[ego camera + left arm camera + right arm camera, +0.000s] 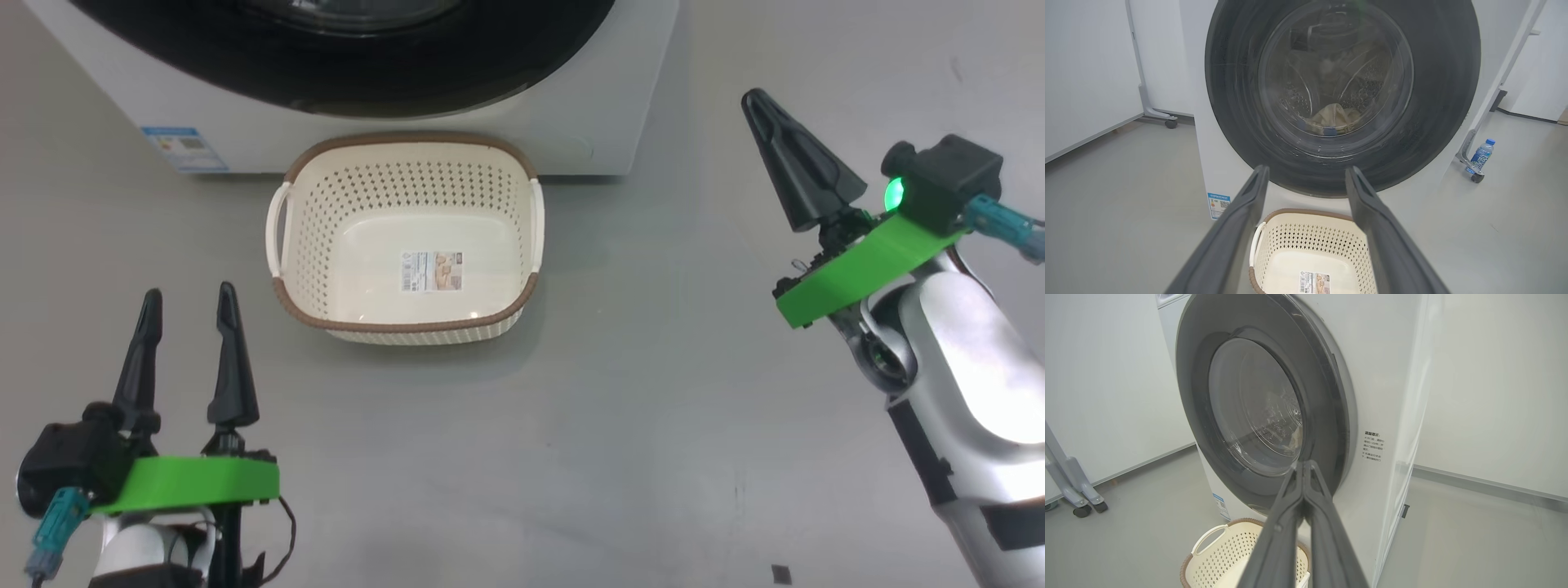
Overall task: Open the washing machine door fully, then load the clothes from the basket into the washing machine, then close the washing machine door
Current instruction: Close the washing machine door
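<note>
One cream, perforated basket (408, 175) shows a brown rim, white handles.

Bright, even light leaves a soft shadow beside the basket (408, 325). Glare whitens the right forearm (976, 367). Wrist views bow at their edges; reflections haze the door (1335, 73).

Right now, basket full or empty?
Empty. The basket shows its bare base and label sticker; a pale garment lies inside the washing machine, behind its door.
</note>
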Available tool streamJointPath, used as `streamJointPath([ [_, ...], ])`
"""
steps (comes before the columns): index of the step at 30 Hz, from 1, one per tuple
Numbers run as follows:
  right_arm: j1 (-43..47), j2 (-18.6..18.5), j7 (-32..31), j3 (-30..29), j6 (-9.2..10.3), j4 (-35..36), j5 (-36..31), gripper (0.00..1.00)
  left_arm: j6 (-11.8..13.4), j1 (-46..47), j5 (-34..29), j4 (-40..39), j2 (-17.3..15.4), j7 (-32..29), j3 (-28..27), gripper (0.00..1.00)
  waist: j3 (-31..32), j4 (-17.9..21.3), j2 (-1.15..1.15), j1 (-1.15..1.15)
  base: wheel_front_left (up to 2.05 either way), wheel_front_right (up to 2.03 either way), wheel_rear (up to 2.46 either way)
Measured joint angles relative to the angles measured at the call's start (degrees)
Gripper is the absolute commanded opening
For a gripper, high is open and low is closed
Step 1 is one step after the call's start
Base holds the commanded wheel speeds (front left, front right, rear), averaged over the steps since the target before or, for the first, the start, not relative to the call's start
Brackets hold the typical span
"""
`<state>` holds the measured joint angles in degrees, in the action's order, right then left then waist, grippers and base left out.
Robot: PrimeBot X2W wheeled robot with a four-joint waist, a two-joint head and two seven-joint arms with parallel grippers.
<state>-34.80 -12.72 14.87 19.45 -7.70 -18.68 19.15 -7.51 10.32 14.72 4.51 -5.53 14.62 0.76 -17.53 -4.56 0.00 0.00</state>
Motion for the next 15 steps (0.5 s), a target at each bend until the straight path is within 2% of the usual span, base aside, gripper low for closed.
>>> streamJointPath([
  [1,0.74,0.0,0.0,-0.01,0.0,0.24,0.0,0.54,0.0,-0.52,-0.19,-0.22,-0.07,0.0,-0.26,1.0,0.56,0.51,0.0,0.0,0.0,0.0,0.0],
  [2,1.54,0.01,0.0,-0.08,0.0,0.43,0.01,0.75,0.0,-1.02,-0.19,-0.33,-0.08,0.0,-0.52,1.0,1.19,0.98,0.0,0.0,0.0,0.0,0.0],
  [3,2.37,0.03,0.0,-0.19,0.0,0.69,0.01,0.9,0.0,-1.52,-0.19,-0.35,-0.1,-0.01,-0.59,1.0,1.86,1.41,0.0,0.0,0.0,0.0,0.0],
  [4,3.26,0.08,0.0,-0.34,0.0,0.91,0.01,1.0,0.0,-2.1,-0.19,-0.38,-0.12,0.0,-0.66,1.0,2.58,1.83,0.0,0.0,0.0,0.0,0.0],
  [15,17.45,0.41,0.0,-2.7,0.0,5.49,-0.01,1.0,0.0,-9.65,-0.36,-0.77,-0.89,-0.01,-2.25,1.0,9.67,6.72,0.0,0.0,0.0,0.0,0.0],
])
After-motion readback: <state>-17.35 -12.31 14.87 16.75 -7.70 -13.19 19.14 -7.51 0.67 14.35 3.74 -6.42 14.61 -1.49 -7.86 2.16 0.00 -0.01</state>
